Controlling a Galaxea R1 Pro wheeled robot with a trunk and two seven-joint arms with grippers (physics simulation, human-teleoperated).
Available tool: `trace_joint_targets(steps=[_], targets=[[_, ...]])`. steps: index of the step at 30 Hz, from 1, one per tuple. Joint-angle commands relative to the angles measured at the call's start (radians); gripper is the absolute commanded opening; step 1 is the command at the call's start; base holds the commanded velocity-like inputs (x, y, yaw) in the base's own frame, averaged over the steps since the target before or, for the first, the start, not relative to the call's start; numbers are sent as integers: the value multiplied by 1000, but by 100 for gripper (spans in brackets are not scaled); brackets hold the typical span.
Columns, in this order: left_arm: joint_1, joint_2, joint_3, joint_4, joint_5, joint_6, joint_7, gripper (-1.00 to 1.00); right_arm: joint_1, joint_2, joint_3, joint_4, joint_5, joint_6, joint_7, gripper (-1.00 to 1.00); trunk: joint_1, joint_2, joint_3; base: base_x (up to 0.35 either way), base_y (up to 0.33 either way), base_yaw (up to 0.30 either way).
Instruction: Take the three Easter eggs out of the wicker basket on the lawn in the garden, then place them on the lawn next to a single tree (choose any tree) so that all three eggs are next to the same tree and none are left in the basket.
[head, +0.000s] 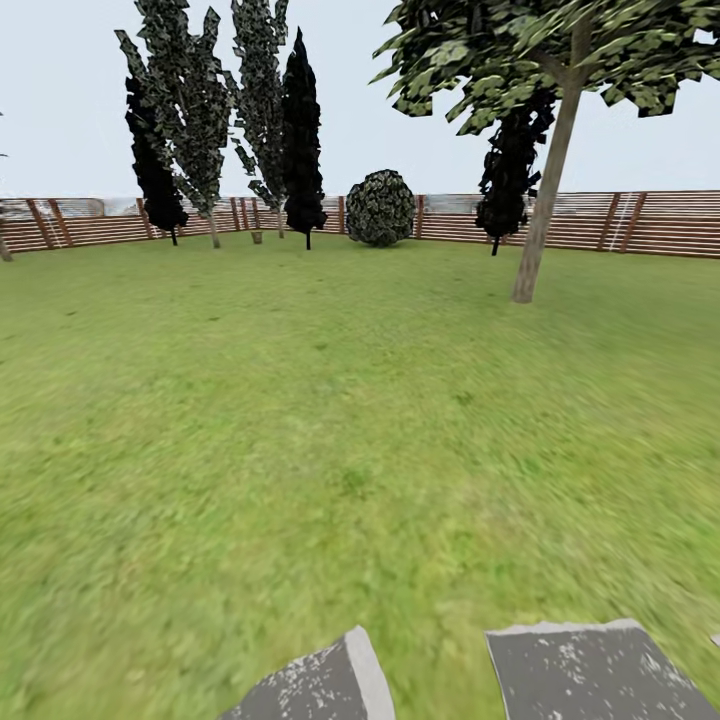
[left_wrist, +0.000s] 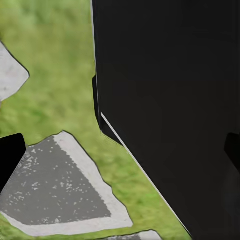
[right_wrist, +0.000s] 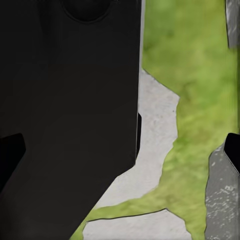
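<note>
Nearest the robot, grey paving stones (head: 590, 670) lie in the lawn (head: 330, 430); judged risk is the base catching on their edges as it rolls off them. Both wrist views show dark robot bodywork over grass and stone; whether either arm's fingers are open or closed cannot be told. A small brown object by the far fence (head: 620, 222), probably the basket (head: 257, 237), stands well off; eggs cannot be made out. Misjudging that long approach is likely. A leaning pale-trunk tree (head: 545, 190) stands right, upright trees (head: 205, 130) beyond.
</note>
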Motion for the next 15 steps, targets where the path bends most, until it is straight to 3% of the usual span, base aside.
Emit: trace_joint_targets(steps=[1, 15], targets=[[1, 0, 0, -2, 0, 0, 0, 100, -2, 0, 1, 2, 1, -1, 0, 100, 1, 0, -1, 330, 0, 0], [1, 0, 0, -3, 0, 0, 0, 100, -1, -1, 1, 2, 0, -1, 0, 100, 1, 0, -1, 330, 0, 0]])
